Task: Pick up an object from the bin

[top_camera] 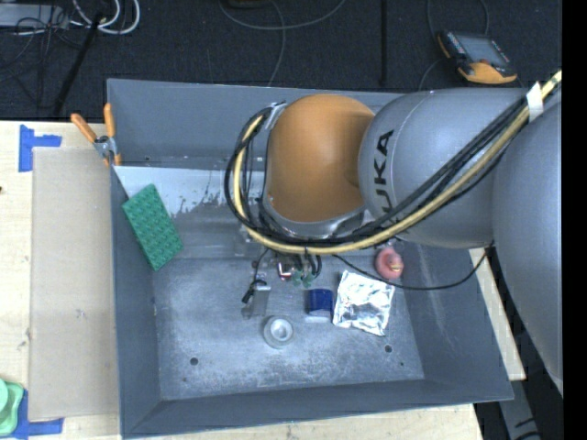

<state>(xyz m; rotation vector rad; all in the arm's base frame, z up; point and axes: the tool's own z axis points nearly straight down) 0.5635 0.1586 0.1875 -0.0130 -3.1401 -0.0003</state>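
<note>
reaching into the grey metal bin (136,337) from the right with the grey arm (440,181), an orange cover (316,159) at its wrist and yellow and black cables (240,177) looped round that cover. hanging the gripper (264,282) below the cover, low over the bin floor near its middle, above a bare, scuffed patch. cannot tell whether wide or narrow: mostly hidden under the wrist, and too dark to read.

nearest to the gripper, two things. first, a small round silver cap (278,330), lying flat on the floor just on the near-wall side of the gripper and apart from it. second, a small blue block (318,302), just to the gripper's right, between the cap and a crumpled silver foil packet (364,303). touching the packet's left edge or only just beside it; cannot tell which.

further right, close under the arm, a small pink-red ball (389,262), just beyond the packet's upper corner.

well apart on the left, a green studded plate (151,225), tilted, leaning against the bin's left wall with its lower end toward the floor.

not squarely over any of these; closest to the cap and the blue block.
</note>
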